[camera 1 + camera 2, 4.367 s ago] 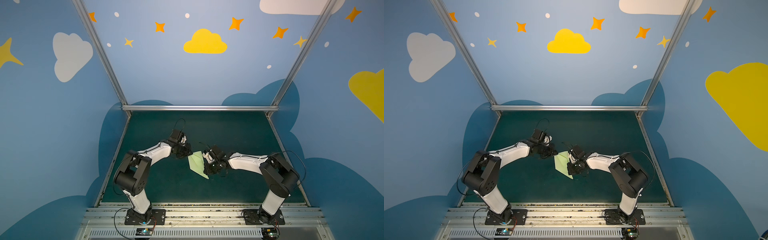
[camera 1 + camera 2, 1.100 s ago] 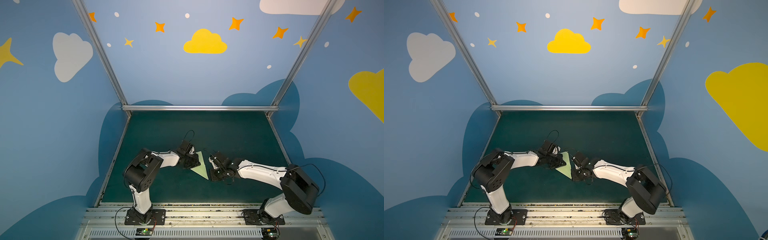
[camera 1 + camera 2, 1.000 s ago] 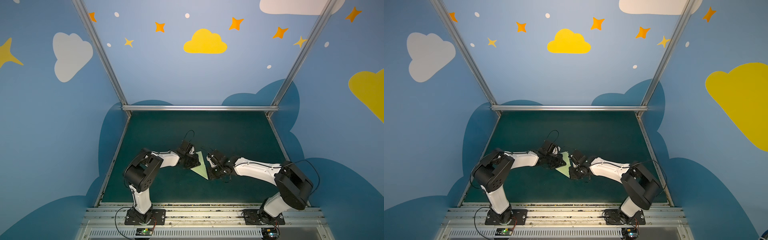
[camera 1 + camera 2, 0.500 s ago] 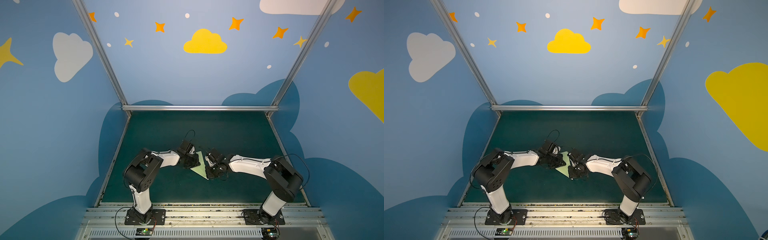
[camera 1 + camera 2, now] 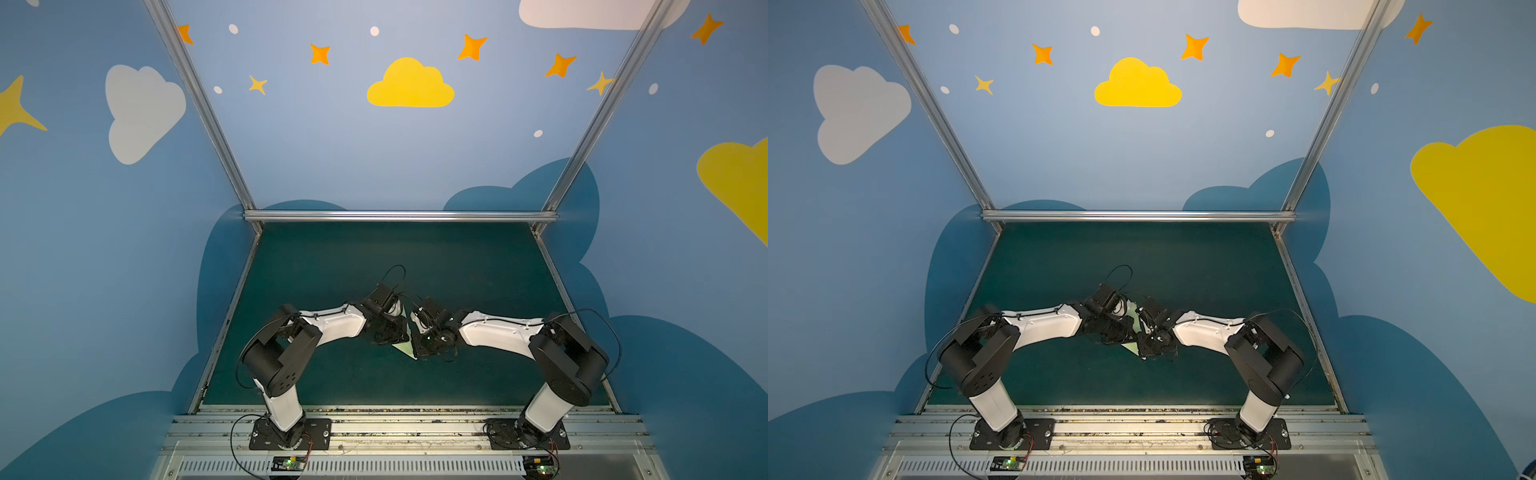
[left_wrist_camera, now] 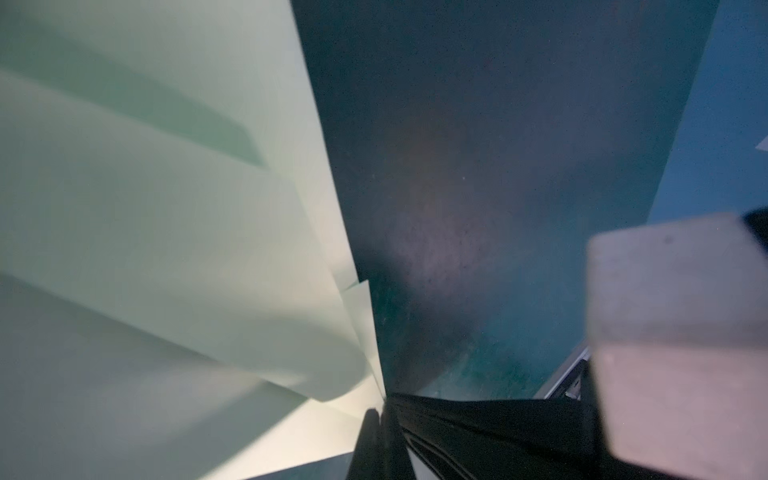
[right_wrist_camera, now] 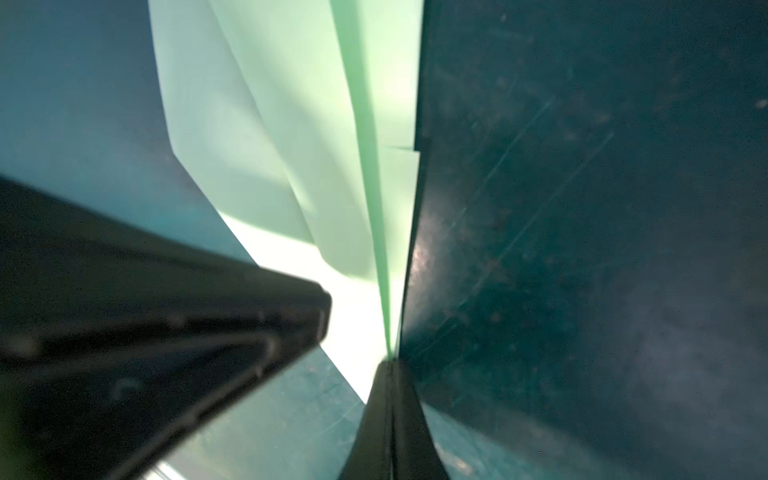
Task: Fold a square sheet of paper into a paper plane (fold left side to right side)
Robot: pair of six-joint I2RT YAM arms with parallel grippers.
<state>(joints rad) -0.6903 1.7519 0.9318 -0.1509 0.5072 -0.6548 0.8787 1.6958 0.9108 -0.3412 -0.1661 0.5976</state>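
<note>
item: sheet of paper (image 5: 406, 348), pale green, folded into several overlapping layers with a pointed lower tip; located mid-mat, between the two grippers in both top views (image 5: 1131, 321); whether the tip touches the mat cannot be told. item: left gripper (image 6: 379, 412), jaws pressed together, tips over the paper's surface, not pinching it. item: right gripper (image 7: 390, 368), jaws closed tight on a lengthwise crease of the paper (image 7: 311, 124). the grippers sit just beside each other, nearly facing, in a top view (image 5: 394, 332) (image 5: 420, 341). item: dark green mat (image 5: 374, 257), covering the table. item: blurred pale block (image 6: 673, 332), unidentified, left wrist view.
</note>
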